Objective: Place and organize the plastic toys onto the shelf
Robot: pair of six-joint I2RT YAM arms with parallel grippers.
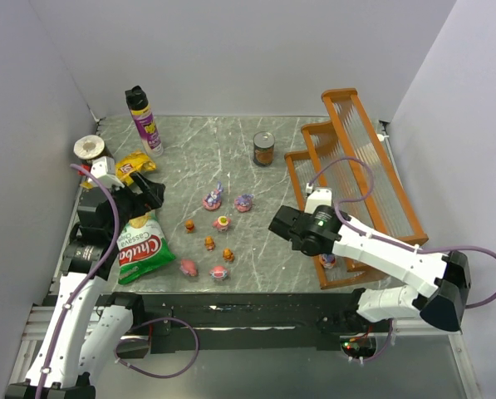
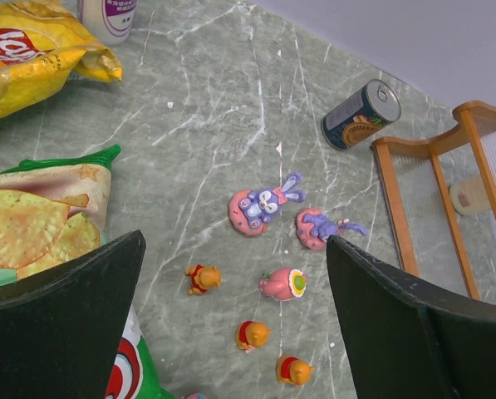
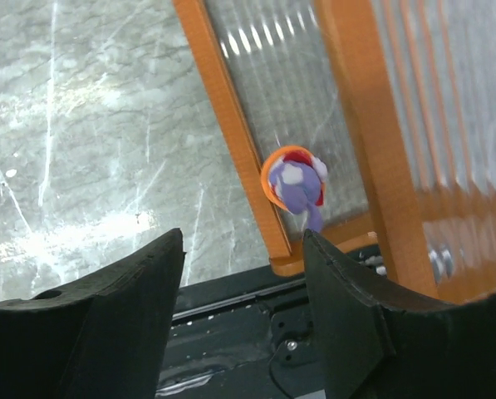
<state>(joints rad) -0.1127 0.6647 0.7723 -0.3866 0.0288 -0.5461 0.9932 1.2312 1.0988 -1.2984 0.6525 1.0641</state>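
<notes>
Plastic toys (image 1: 218, 224) lie scattered on the marble-patterned desk (image 1: 198, 150) in the overhead view, between a green Chulo chip bag (image 1: 141, 249) on the left and the orange stepped shelf (image 1: 372, 179) on the right. One more figurine (image 1: 328, 260) sits on the shelf's lowest tier at its near end. The left gripper (image 1: 152, 191) hovers over the bags and the right gripper (image 1: 279, 223) hangs just left of the shelf. A food can (image 1: 264, 150) stands farther back.

From the left wrist, the left gripper (image 2: 235, 249) has its fingers (image 2: 65, 316) spread wide, holding nothing. Between them show a purple bunny (image 2: 262, 208) on a pink base, a second purple toy (image 2: 318, 227) just right of it, a pink toy (image 2: 282, 283) and three small orange bears (image 2: 253, 334). A yellow Lay's bag (image 2: 31, 50) lies far left.

From the right wrist, the right gripper (image 3: 243, 249) is also spread and empty. Beyond it a purple figurine (image 3: 296, 183) on an orange ring base rests on the ribbed bottom tier, touching the front rim (image 3: 223, 108).
</notes>
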